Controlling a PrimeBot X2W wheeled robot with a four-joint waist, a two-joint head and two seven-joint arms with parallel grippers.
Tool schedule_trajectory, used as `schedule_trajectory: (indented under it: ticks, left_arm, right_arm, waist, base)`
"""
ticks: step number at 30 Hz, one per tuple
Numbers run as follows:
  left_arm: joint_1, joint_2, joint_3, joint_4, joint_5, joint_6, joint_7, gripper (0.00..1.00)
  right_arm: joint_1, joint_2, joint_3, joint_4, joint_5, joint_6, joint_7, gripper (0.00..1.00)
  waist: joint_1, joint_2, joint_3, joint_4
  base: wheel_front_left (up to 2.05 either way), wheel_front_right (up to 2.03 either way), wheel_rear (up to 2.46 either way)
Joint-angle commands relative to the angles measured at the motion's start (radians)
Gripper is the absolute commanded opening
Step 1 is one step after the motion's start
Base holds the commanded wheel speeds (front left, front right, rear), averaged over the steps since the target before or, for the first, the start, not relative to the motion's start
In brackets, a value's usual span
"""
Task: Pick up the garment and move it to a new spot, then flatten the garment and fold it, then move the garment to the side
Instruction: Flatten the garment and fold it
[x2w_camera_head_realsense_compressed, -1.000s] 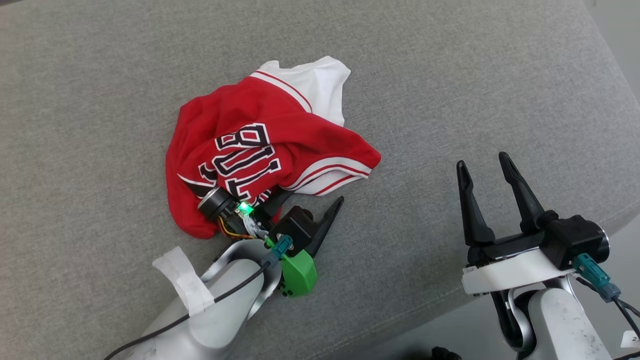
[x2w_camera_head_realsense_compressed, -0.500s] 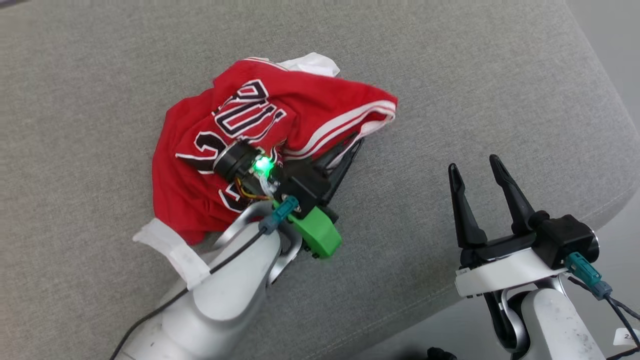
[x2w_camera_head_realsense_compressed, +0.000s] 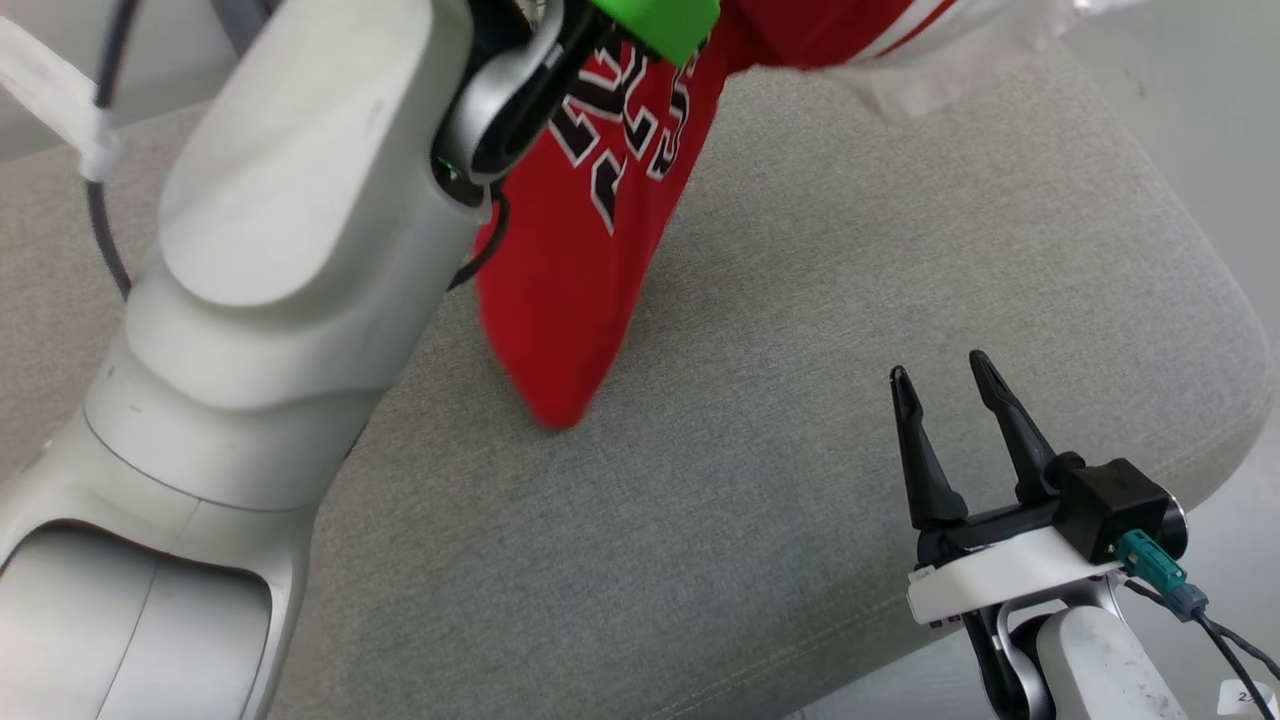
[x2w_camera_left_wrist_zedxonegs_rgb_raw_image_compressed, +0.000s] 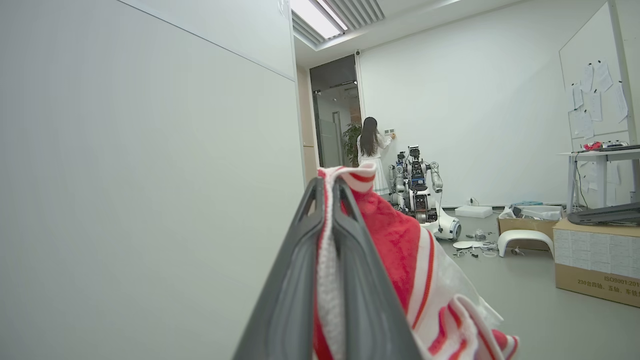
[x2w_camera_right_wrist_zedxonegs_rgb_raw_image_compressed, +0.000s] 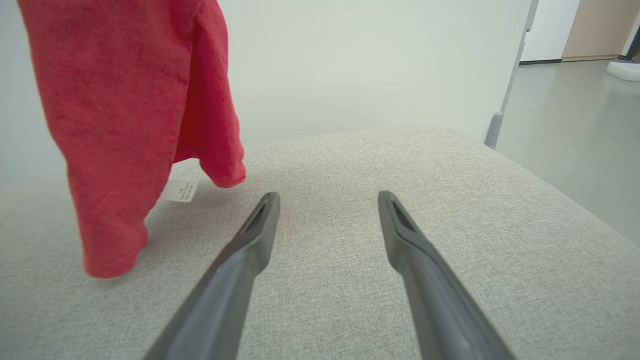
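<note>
While the garment (x2w_camera_head_realsense_compressed: 590, 290) hangs over the grey cushion (x2w_camera_head_realsense_compressed: 800, 300) (tip near it), left gripper (x2w_camera_left_wrist_zedxonegs_rgb_raw_image_compressed: 327, 187) jaws clench its striped hem; right gripper (x2w_camera_head_realsense_compressed: 937, 364) jaws gape empty. Pickup done; placing, flattening, folding remain.

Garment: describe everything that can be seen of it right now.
The garment is a red jersey of soft, knit-looking fabric, with black white-edged lettering, red-and-white striped trim and a small white label. It hangs bunched and unfolded from the left gripper, whose fingers are shut on its striped edge. Its lowest tip reaches down to the grey cushion; whether it touches there is unclear.
</note>
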Motion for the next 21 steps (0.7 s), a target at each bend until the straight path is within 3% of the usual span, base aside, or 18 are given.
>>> schedule_trajectory:
  ticks: [1, 5, 12, 16, 21]
  left_arm:
    - [-0.007, 0.003, 0.022, 0.006, -0.022, 0.009, 0.011, 0.0]
    - [0.095, 0.038, 0.087, 0.008, -0.097, 0.054, 0.03, 0.0]
    - [0.518, 0.183, 0.191, -0.003, -0.193, 0.128, -0.02, 0.0]
    - [0.716, 0.25, 0.254, 0.014, -0.233, 0.142, -0.089, 0.0]
    - [0.823, 0.298, 0.322, 0.05, -0.238, 0.141, -0.158, 0.0]
  right_arm:
    - [0.005, 0.001, -0.002, 0.0, -0.011, -0.001, 0.0, 1.0]
    - [0.014, 0.0, -0.014, 0.003, -0.02, -0.001, 0.0, 1.0]
    - [0.018, 0.0, -0.031, -0.001, -0.03, -0.001, 0.0, 1.0]
    - [0.022, 0.0, -0.043, 0.007, -0.045, -0.001, 0.0, 1.0]
    - [0.022, 0.0, -0.045, 0.01, -0.065, -0.001, 0.0, 1.0]
  waist:
    - [0.0, -0.0001, -0.015, 0.03]
    - [0.0, -0.0001, -0.022, 0.064]
    - [0.0, -0.0001, -0.013, 0.122]
    - [0.0, -0.0001, -0.01, 0.148]
    - [0.0, -0.0001, -0.007, 0.178]
  base:
    - [0.0, 0.0, 0.0]
    - [0.0, 0.0, 0.0]
    - [0.0, 0.0, 0.0]
    - [0.0, 0.0, 0.0]
    - [0.0, 0.0, 0.0]
